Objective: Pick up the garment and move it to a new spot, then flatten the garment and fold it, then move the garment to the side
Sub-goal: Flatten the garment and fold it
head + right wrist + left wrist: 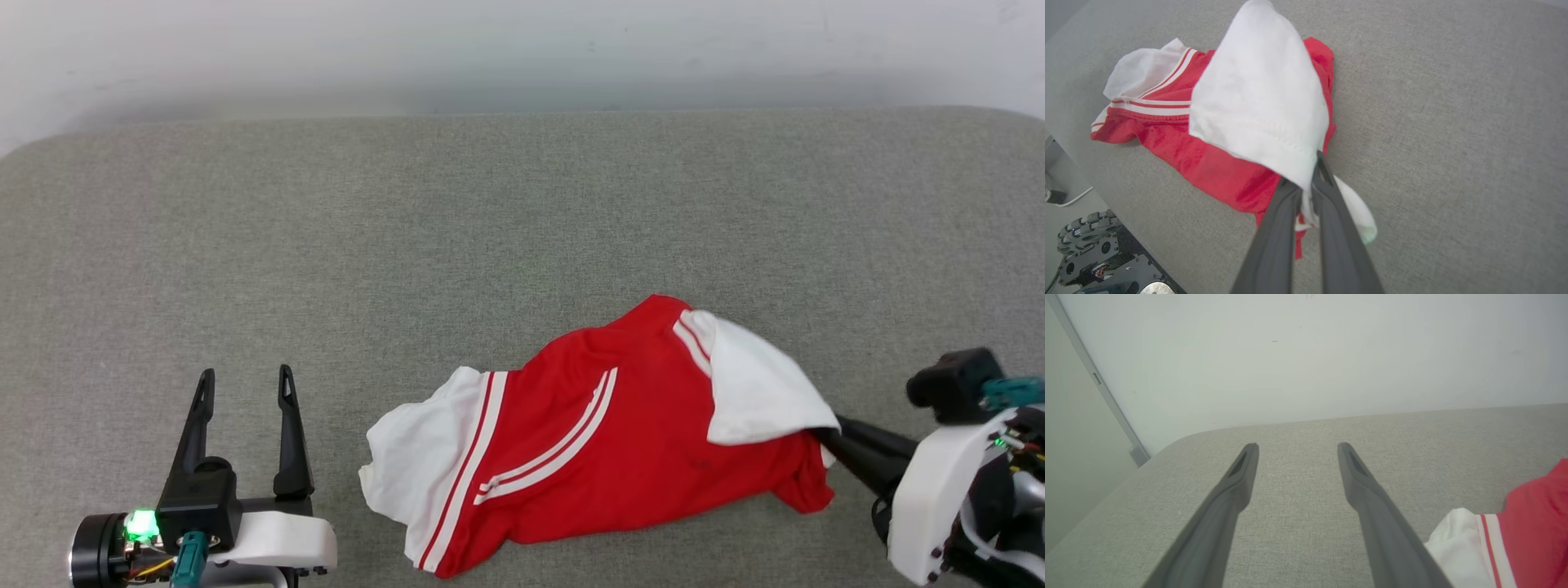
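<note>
Reaching in low, the right gripper pinches a white sleeve of the shirt, which lies crumpled on the grey cushion. The left gripper rests well apart, fingers spread wide, holding nothing.

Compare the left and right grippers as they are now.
The left gripper is open, fingers spread; the right gripper is shut on the garment, at a white sleeve edge. The left gripper holds nothing and sits apart from the garment; the right gripper pinches its cloth. Both have two long dark fingers.
</note>
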Available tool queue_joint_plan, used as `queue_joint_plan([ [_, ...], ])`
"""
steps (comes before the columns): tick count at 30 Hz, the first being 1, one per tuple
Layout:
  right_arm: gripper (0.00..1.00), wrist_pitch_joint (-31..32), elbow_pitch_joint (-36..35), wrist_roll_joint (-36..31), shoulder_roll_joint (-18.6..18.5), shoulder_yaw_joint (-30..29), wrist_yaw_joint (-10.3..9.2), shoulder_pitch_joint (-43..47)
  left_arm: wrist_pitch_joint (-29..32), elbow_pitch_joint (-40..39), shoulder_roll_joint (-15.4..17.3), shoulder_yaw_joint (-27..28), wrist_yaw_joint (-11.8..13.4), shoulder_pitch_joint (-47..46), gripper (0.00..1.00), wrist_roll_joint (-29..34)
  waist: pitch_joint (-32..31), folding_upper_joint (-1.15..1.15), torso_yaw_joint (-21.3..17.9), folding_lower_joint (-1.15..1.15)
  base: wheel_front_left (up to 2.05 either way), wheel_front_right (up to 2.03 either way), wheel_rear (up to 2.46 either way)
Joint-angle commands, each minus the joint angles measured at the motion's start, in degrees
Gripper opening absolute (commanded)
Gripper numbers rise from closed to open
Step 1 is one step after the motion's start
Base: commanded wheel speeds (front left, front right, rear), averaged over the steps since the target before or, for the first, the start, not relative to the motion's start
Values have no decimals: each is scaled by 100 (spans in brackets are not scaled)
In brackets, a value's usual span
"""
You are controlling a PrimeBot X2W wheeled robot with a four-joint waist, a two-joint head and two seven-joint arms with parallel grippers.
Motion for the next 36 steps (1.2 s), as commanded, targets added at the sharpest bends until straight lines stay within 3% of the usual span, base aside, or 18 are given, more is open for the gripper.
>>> queue_joint_plan([
  [1, 0, -45, -87, 169, 135, -264, -6, 57, -14, -27, 22, -18, -11, 37, 100, 9, 14, 0, -29, 0, 0, 0, 0],
  [8, 0, -257, 514, 772, 768, -1551, -6, 0, -14, -32, 53, -49, -44, -90, 100, 20, 142, 0, 13, 0, 0, 0, 0],
  [19, 0, -595, 3065, 670, 1222, -3408, -6, -359, -14, 33, 66, -63, -49, -152, 100, -7, 281, 0, 199, 0, 0, 0, 0],
  [31, 0, -987, 5286, 253, 902, -4585, -8, -560, -14, 62, 82, -76, -50, -188, 100, 0, 328, 0, 245, 0, 0, 0, 0],
  [35, 0, -1061, 5797, 60, 927, -4592, -9, -586, -14, 68, 93, -61, -32, -176, 100, 0, 309, 0, 229, 0, 0, 0, 0],
  [36, 7, -1119, 5843, 13, 944, -4566, -9, -595, -14, 69, 94, -57, -29, -165, 100, -6, 298, 0, 218, 0, 0, 0, 0],
])
